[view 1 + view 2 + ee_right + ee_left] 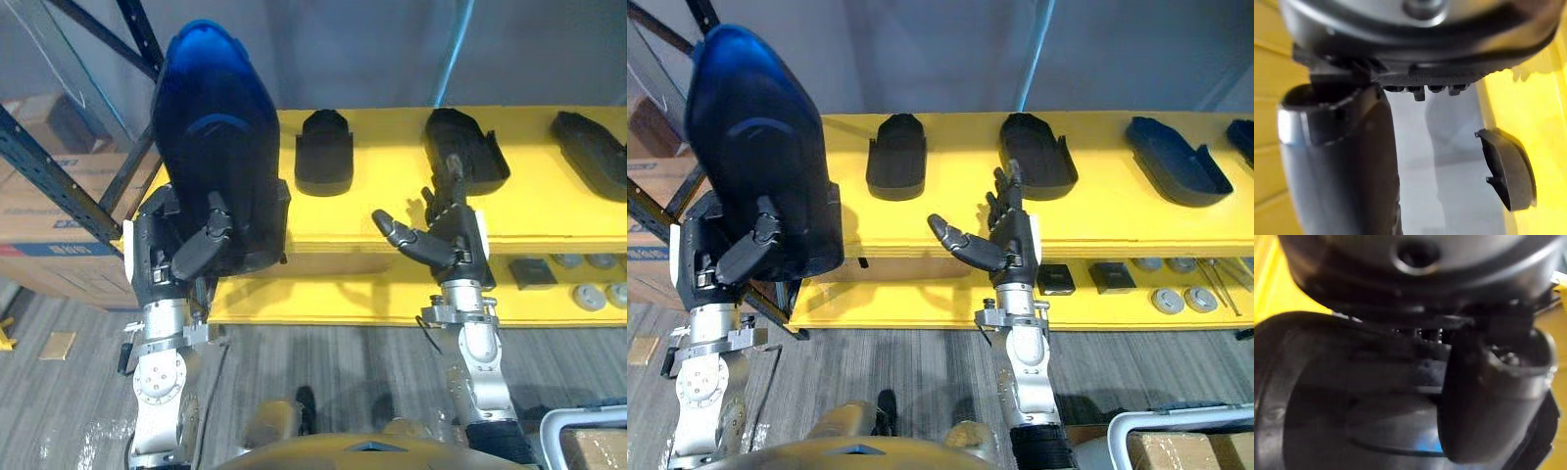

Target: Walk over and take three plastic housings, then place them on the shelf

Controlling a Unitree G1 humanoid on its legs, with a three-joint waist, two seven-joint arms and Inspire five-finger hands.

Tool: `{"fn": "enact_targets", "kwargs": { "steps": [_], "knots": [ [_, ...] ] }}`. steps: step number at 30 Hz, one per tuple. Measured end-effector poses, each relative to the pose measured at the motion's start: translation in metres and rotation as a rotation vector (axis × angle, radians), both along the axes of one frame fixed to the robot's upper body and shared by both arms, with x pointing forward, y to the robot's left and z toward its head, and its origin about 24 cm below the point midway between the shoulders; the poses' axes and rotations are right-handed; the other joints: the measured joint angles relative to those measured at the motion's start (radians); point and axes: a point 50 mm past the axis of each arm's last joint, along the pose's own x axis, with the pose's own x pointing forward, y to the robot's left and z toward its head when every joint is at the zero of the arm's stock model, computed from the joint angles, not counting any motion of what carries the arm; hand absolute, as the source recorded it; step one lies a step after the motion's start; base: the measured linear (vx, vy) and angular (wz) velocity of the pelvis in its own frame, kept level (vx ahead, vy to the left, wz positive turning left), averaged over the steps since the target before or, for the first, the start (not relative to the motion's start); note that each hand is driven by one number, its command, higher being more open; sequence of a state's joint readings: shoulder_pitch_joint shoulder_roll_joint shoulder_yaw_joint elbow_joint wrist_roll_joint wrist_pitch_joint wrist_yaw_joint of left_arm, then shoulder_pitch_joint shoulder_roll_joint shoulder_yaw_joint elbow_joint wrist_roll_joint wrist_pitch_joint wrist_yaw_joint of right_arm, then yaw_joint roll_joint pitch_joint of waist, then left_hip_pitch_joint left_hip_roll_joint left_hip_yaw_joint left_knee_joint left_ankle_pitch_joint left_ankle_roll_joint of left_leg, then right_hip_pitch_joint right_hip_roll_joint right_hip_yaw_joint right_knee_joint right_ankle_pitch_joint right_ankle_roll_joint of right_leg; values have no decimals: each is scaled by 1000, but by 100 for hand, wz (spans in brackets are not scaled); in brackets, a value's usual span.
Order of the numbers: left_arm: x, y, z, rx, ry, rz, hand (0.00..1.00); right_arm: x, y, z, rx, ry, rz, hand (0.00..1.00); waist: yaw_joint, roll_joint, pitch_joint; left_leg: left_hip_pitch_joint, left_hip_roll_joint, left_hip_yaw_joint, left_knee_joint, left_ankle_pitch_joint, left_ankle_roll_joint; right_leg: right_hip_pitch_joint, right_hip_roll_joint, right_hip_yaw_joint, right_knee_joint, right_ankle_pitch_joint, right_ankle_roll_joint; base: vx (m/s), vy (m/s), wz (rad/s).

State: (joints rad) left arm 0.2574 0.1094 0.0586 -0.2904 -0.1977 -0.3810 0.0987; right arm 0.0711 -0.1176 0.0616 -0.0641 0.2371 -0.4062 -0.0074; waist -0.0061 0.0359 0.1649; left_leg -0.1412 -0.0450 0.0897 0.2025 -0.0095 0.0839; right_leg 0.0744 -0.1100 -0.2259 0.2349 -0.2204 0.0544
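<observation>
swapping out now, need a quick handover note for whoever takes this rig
Left hand shut on the blue housing, held upright at the yellow shelf's left end.
Right hand open, empty, raised before the shelf's front edge.
Black housings lie in a row on the shelf top.
Done: one housing in hand. Left: likely set it on the shelf; how many of three are placed, I cannot tell.

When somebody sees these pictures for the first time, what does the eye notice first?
The big dark blue housing, held upright in the left hand at the left, stands out most. Behind it runs the bright yellow shelf with smaller black housings on top. The right hand is raised open before the shelf.
</observation>
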Motion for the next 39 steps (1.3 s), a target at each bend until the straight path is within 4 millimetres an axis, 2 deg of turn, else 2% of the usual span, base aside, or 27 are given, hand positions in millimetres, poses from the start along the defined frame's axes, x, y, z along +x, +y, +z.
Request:
{"fn": "enact_targets", "kwargs": {
  "steps": [1,2,4,13,16,18,19,20,21,22,23,24,26,27,28,29,30,31,32,35,38,39],
  "knots": [
    [0,-4,-2,-13,12,-5,0,0,-1,1,-11,-6,1,100,-5,12,2,1,-1,-10,-5,4,-2,14,8,13,-20,10,-16,40,40,23],
    [-1,-6,-5,-24,28,1,0,0,-1,2,-14,-10,6,100,9,12,3,11,-8,-4,-24,14,-10,22,8,14,-45,21,-6,39,36,12],
    [-3,-5,-8,-32,45,16,0,1,0,6,-18,-26,15,100,9,12,3,16,-15,-6,-48,30,-10,22,7,14,-62,28,1,50,19,4],
    [-5,-3,-10,-42,55,17,0,-1,-10,11,-21,-60,-10,100,3,3,13,18,-9,-12,-47,38,-24,30,14,28,-57,31,-1,28,-24,0],
    [-10,-5,-16,-37,86,1,0,-4,-8,9,-1,-68,-13,100,4,8,31,-20,11,-16,89,-19,-47,48,26,28,-23,10,-12,15,-28,9],
    [-13,-5,-20,-33,108,-8,0,-8,-8,7,-2,-69,-12,100,4,4,35,-11,0,-32,77,-7,-61,50,20,30,3,-9,-26,-25,-6,37],
    [-13,-5,-21,-33,112,-13,0,-8,-9,7,-8,-73,-7,100,2,-23,52,-7,-32,-56,60,33,-142,51,-23,22,20,-22,-20,-77,13,38],
    [-13,-6,-21,-37,112,-16,0,-8,-10,8,-11,-78,-7,100,0,-31,64,-17,-30,-51,100,3,-116,52,-41,14,28,-18,-13,-87,28,27],
    [-14,-6,-23,-44,117,-14,0,-8,-10,10,-20,-86,1,100,13,-21,74,-40,32,-58,202,-46,-111,61,-46,14,33,-17,-11,-65,35,8],
    [-15,-5,-28,-51,139,-13,0,-7,-10,11,-34,-91,17,100,10,-20,82,-43,105,-90,240,-53,-132,67,-49,21,45,-18,-12,-32,72,-1],
    [-16,-5,-31,-60,151,-14,0,-6,-8,12,-37,-94,28,100,8,-16,82,-40,131,-111,242,-52,-135,65,-54,35,51,-21,-8,-40,162,-20],
    [-16,-4,-35,-69,168,-10,0,-4,-8,16,-49,-111,43,100,10,-16,82,-24,163,-142,234,-49,-137,45,-82,68,80,-38,15,-61,276,-51],
    [-16,-4,-41,-75,191,-4,0,1,-7,24,-83,-141,75,100,7,9,72,8,189,-149,208,29,-134,1,-115,121,126,-57,54,-24,319,-54],
    [-15,-4,-41,-73,191,-8,0,3,-9,27,-95,-153,75,100,-7,34,62,29,185,-128,179,-2,-171,-22,-125,149,146,-60,79,15,398,-20],
    [-13,-5,-38,-70,177,-12,0,3,-11,28,-93,-158,63,100,-21,39,59,47,174,-92,138,-49,-185,-29,-146,153,140,-54,98,8,405,-5],
    [-11,-5,-37,-67,169,-15,0,3,-12,27,-86,-156,54,100,-28,39,58,54,170,-79,117,-70,-198,-29,-154,152,131,-47,110,-13,406,12],
    [-6,-5,-32,-58,147,-22,0,3,-13,26,-73,-148,26,100,-30,26,63,65,156,-64,88,-99,-226,-24,-173,153,114,-32,135,-27,343,13],
    [-3,-5,-30,-49,139,-25,0,3,-12,22,-55,-133,11,100,-28,6,68,66,137,-60,90,-97,-216,-11,-192,156,91,-7,143,-40,362,12],
    [-1,-4,-28,-32,133,-36,0,2,-10,17,-15,-114,-14,100,-25,-5,66,76,122,-61,89,-105,-202,19,-200,155,51,51,138,-28,255,6],
    [0,2,-24,4,122,-49,0,-1,-2,13,41,-109,-40,100,-18,-10,59,99,123,-49,52,-107,-177,32,-199,142,19,143,115,-37,186,0],
    [0,4,-15,23,100,-63,0,-2,8,14,48,-117,-26,100,-8,-20,48,115,126,-14,-40,-72,-169,2,-188,115,-33,228,81,-58,134,-23],
    [0,3,-13,27,93,-65,0,-2,10,14,36,-117,-23,100,-5,-24,45,115,127,-8,-57,-60,-168,-5,-185,115,-45,241,76,-49,100,-26]
  ]
}}
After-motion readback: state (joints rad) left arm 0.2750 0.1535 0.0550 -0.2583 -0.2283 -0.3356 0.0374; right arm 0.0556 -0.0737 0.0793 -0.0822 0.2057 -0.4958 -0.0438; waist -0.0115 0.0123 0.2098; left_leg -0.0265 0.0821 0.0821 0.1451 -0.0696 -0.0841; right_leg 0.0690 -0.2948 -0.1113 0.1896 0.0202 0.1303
